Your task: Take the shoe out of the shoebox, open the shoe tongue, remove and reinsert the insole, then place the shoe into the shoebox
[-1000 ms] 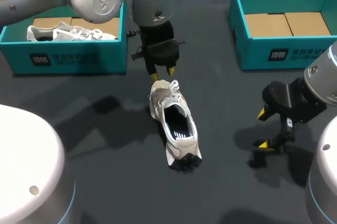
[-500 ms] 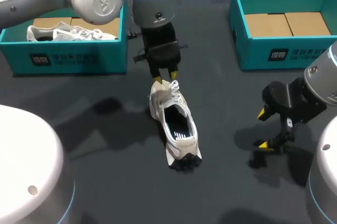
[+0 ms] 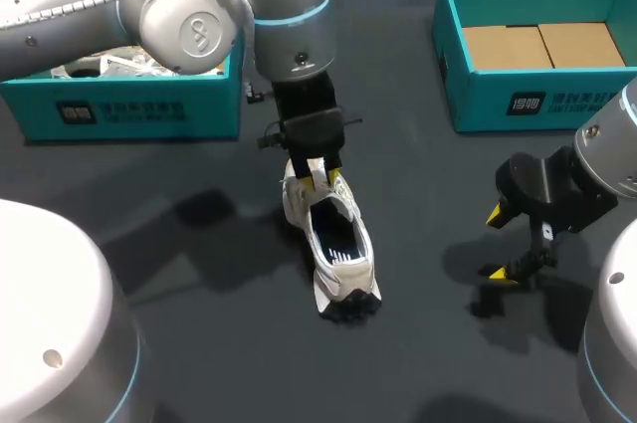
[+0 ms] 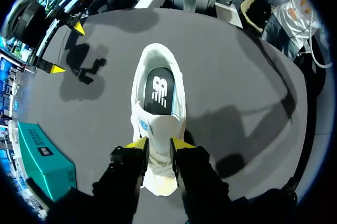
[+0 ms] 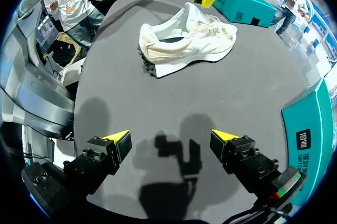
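White shoe (image 3: 299,206), black insole (image 3: 335,237), teal shoebox (image 3: 518,105), grey table (image 3: 199,323).

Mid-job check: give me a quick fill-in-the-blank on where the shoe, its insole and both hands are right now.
The shoe lies on the ___, between the left shoebox and the right shoebox.
Its insole is ___ the shoe.
The left hand is down at the shoe's laced front; the right hand is ___ and apart from the shoe.
The right shoebox holds ___ shoe.
Missing words: table; inside; open; no.
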Robot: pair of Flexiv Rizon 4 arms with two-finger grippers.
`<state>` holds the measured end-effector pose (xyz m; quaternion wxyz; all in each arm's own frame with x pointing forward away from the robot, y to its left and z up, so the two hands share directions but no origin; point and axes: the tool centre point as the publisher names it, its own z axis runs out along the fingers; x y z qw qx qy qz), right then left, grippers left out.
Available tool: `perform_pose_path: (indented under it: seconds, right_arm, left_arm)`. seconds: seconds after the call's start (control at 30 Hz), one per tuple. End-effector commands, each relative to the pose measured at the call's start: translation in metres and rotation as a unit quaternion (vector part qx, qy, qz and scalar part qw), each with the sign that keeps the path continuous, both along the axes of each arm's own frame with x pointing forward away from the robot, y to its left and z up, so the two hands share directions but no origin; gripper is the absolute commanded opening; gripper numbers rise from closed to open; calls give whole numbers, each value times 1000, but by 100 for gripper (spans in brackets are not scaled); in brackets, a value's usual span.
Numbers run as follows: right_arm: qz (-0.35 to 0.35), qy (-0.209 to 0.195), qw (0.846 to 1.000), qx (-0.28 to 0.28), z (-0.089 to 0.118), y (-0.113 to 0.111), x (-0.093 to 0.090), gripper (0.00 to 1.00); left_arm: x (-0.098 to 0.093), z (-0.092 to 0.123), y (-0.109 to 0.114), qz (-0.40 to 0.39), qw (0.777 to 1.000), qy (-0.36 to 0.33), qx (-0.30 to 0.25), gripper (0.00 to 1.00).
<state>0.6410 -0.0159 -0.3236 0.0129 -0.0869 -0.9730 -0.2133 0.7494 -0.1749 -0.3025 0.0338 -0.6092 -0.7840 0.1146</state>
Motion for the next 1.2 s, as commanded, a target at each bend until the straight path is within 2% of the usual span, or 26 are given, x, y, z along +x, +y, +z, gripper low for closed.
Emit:
perform_pose_path:
  seconds: [0.03, 0.23, 0.43, 0.53, 0.73, 0.87, 0.97, 1.1, 1.2]
  right_arm:
    - [-1, -1, 1000, -1, 0, 0, -2, 100]
    - [-1, -1, 1000, -1, 0, 0, -2, 100]
    - [-1, -1, 1000, -1, 0, 0, -2, 100]
    - [-1, -1, 1000, -1, 0, 0, -2, 100]
    - [-1, -1, 1000, -1, 0, 0, -2, 100]
    - [-1, -1, 1000, -1, 0, 0, -2, 100]
    - [-1, -1, 1000, -1, 0, 0, -2, 100]
    - [-1, -1, 1000, -1, 0, 0, -2, 100]
    - [-1, -1, 1000, -1, 0, 0, -2, 100]
  left_arm:
    - [-10, -18, -2, -4, 1000, 5, 1, 24]
    - [-28, -31, 0, -14, 1000, 11, 13, 23]
    - [-26, -5, -1, -14, 1000, -26, -11, 24]
    - [-24, -2, -7, -13, 999, -38, -17, 24]
    - [-24, -26, -20, -21, 999, -41, -18, 24]
    - [-27, -49, -21, -19, 1000, -25, -3, 21]
    - [-35, -61, -18, -20, 1000, -8, 4, 22]
    - [-47, -63, -14, -23, 1000, -15, 9, 22]
    - [-49, -48, -12, -22, 999, -31, -6, 22]
